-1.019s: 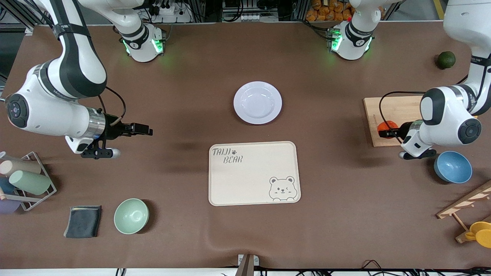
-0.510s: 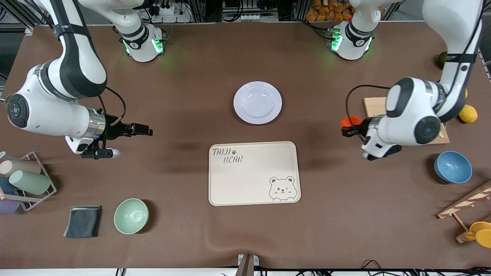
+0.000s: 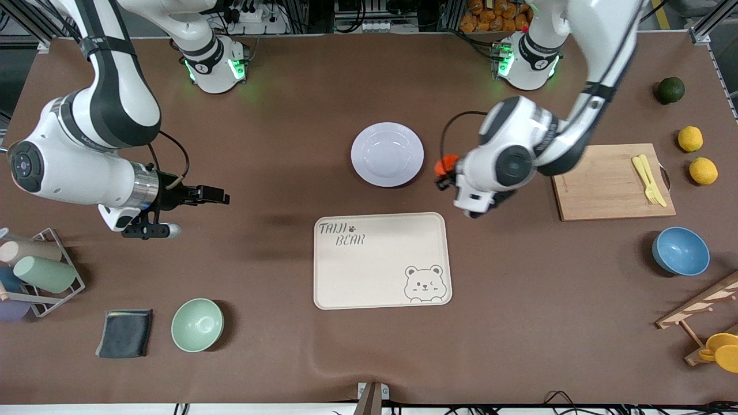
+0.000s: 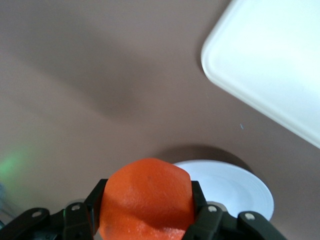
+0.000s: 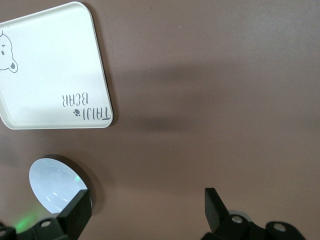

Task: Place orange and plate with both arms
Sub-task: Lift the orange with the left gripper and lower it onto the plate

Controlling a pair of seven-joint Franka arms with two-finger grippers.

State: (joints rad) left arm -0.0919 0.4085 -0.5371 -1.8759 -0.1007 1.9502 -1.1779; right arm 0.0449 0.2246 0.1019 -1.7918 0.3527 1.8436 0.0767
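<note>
Desk (image 3: 277,144): brown mat, 2 arms based along the edge farthest from the front camera.

Right arm: waits over the right arm's end of the desk. Right gripper (image 3: 222,198) (image 5: 145,212) is up over bare mat, fingers (image 5: 76,212) apart, holding nothing.

Left arm: reaches in from its base toward the desk's middle. Left gripper (image 3: 443,173) (image 4: 145,212) is in the air over bare mat just beside the plate's rim, on the side toward the left arm's end.

Tray (image 3: 380,276): cream, bear print, mid-desk, nearer the front camera than the plate.

Cutting board (image 3: 599,184): toward the left arm's end.

Plate (image 3: 387,154) (image 4: 240,187): 1, pale, flat on the desk at centre, nothing on it.

Orange (image 3: 444,165) (image 4: 146,197): 1, clamped between the left gripper's fingers (image 4: 202,212), off the desk, beside the plate, not yet over it.
</note>
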